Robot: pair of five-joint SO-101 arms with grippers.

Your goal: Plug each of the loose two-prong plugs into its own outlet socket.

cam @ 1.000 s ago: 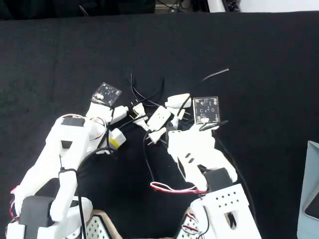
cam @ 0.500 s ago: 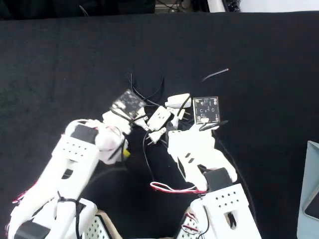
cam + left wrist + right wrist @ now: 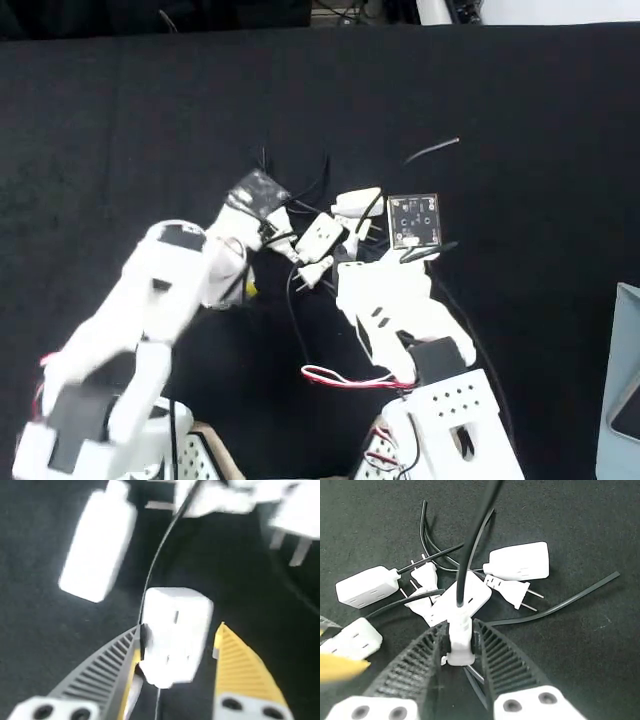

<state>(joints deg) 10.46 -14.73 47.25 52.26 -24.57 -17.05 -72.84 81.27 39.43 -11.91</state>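
While the black table (image 3: pixel 540 110) is carrying a tangle of cords and fittings at its middle, the left gripper (image 3: pixel 180 628) is standing part-open astride a white outlet socket (image 3: pixel 172 652), one side touching it, the other just beside. The right gripper (image 3: pixel 460 625) is clamping a white two-prong plug (image 3: pixel 459 644), black cord rising from it. A loose plug (image 3: pixel 507 587) is lying just beside another socket (image 3: pixel 519 561).
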